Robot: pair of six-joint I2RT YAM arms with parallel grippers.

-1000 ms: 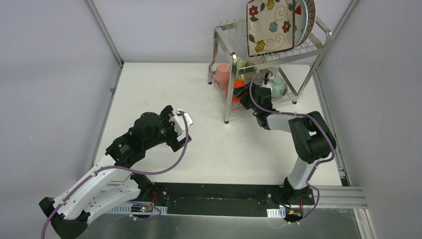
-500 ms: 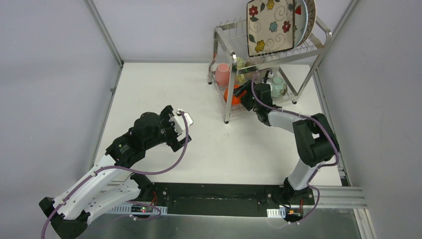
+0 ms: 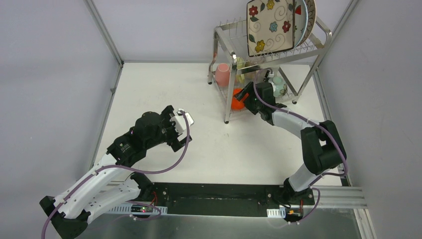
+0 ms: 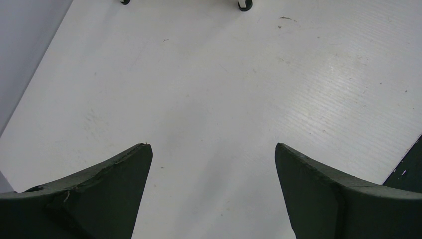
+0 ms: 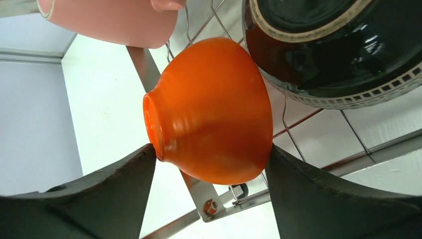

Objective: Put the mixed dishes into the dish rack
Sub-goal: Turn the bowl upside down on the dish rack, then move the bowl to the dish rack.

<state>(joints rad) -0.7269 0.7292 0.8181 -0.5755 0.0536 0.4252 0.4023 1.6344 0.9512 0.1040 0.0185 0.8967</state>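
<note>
Jaws on the right arm [image 3: 293, 122]: opening around the orange bowl [image 5: 214, 109], one of the fingers [image 5: 94, 199] at its foot end, the other at the rim end. Bowl on its side, foot toward the left in the wrist view, at the front edge of the lower tier of the dish rack [image 3: 214, 50], just beside a front post. Resting on the wires or still just clear of them: cannot tell. Above it in that view, a pink cup [image 5: 109, 20]. To its right, very close, a dark brown bowl [image 5: 338, 50] tilted on the wire shelf. From above, a mint bowl [image 3: 278, 85] on the same tier, beside the wrist. On the upper tier, standing upright, a square floral plate [image 3: 271, 25] in front and a round brown-rimmed plate [image 3: 310, 15] close behind it.

Jaws on the left arm [image 3: 144, 132]: wide apart, nothing between them, hanging over the bare white table [image 3: 164, 84], well apart from the rack.
</note>
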